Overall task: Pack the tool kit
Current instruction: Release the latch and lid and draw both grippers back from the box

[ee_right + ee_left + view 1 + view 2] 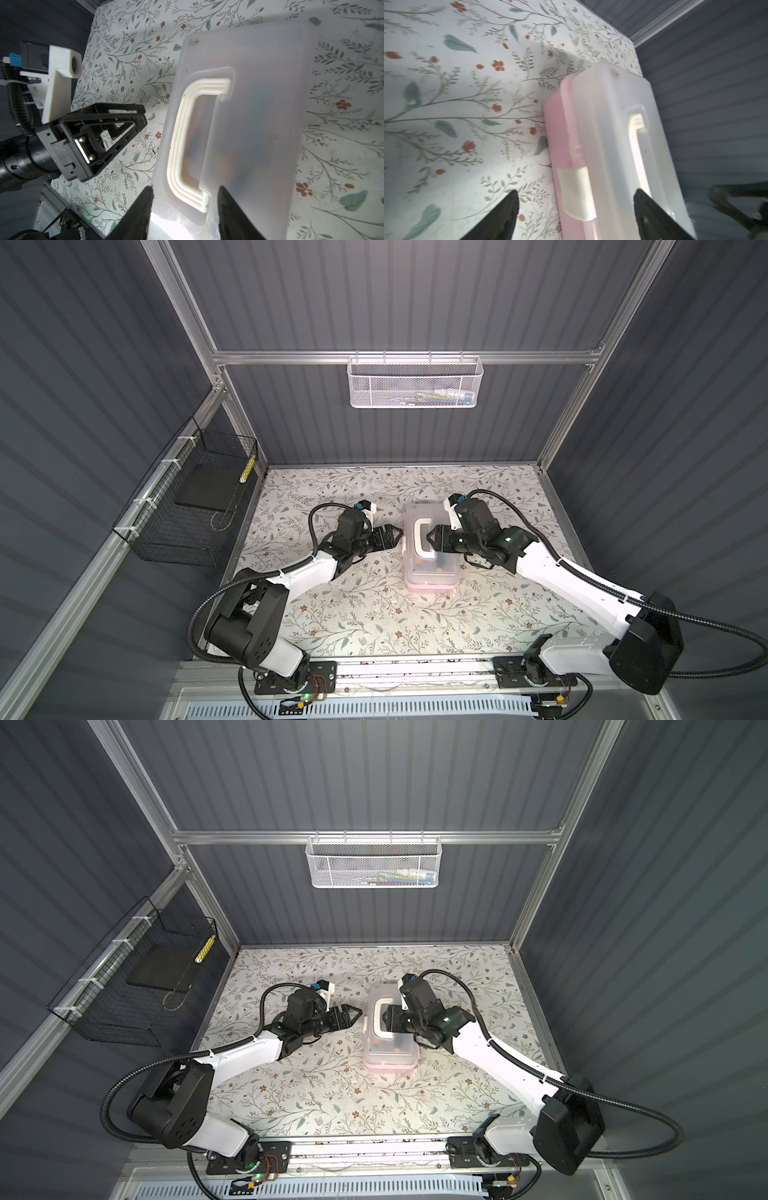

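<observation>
Pink case (432,568), mesh basket (415,385), wire basket (187,526)

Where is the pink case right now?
In both top views the pink case sits closed on the floral table, near its middle, between the left gripper at its left side and the right gripper above its white handle.

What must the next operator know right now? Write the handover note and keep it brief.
Left tool: open, beside the case on its latch side, not touching.
Right tool: above the lid, jaws apart astride the white handle end; no clamp visible.
Case: on the table, frosted lid down on the pink base, items dimly visible inside; latch flat against the side.
Done: packing, lid shut.
Left: confirm the latch has snapped, then pull both arms clear.
</observation>
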Robot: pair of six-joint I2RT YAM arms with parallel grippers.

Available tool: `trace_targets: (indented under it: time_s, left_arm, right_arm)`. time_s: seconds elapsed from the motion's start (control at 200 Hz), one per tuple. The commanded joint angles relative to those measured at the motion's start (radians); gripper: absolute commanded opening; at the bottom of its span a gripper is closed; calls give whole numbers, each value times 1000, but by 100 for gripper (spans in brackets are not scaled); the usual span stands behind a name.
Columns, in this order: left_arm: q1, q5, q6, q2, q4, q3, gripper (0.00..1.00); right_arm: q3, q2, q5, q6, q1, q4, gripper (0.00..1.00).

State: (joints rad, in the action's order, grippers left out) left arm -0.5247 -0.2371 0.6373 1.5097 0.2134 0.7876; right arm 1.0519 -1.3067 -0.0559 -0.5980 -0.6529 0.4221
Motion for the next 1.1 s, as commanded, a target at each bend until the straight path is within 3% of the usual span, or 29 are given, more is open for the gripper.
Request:
trace_targets:
  time_s: [0.0,0.345,0.535,0.901,1.091]
  left_arm:
    - [-6,172,-60,-15,-160,14,86]
    - [-15,103,-31,105,-27,-21,83]
    - [-24,92,-38,156,-25,16,82]
    - [-64,78,-43,212,-34,100,81]
    - [-67,112,-46,197,-75,101,81]
  right_arm:
    - [22,43,45,19,29,76,52]
    - [-102,122,169,-34,157,136,52]
    - [-184,124,106,-49,198,63,51]
    - [-194,29,-12,-60,198,-28,50]
    - [-193,36,-7,-50,198,-54,51]
